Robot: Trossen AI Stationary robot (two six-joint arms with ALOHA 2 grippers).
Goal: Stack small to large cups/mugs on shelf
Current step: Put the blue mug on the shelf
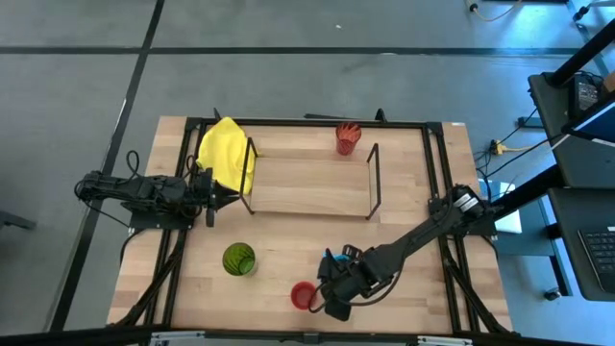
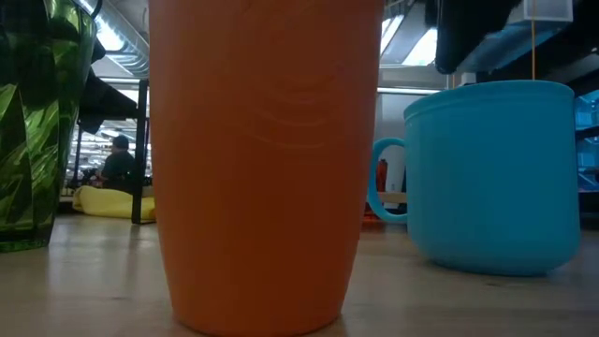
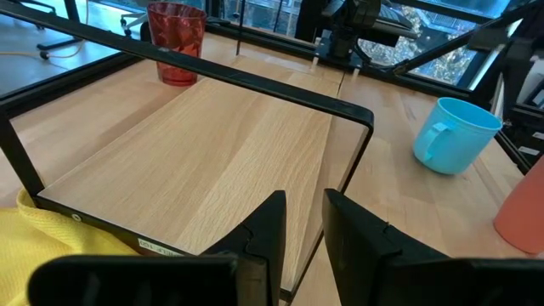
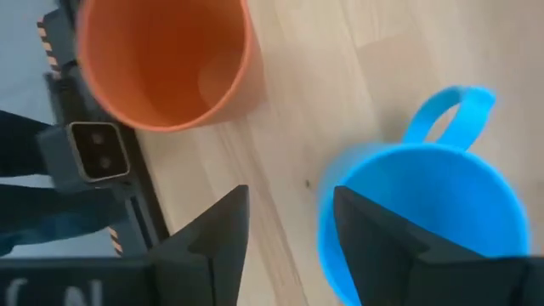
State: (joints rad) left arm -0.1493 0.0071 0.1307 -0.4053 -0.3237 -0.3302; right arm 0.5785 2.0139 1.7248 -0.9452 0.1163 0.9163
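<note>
Right pincer (image 4: 285,246): open, poised above the blue mug's (image 4: 425,221) rim, beside the red cup (image 4: 161,59).
Left pincer (image 3: 302,229): narrow gap, at the shelf's (image 3: 212,161) end.

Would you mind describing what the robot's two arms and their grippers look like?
Both arms are dark, nearly black, and built of jointed segments. The left gripper ends in two flat, angular black fingers, and so does the right gripper. Thin black cables loop beside the left arm's base. No coloured markings show.
</note>
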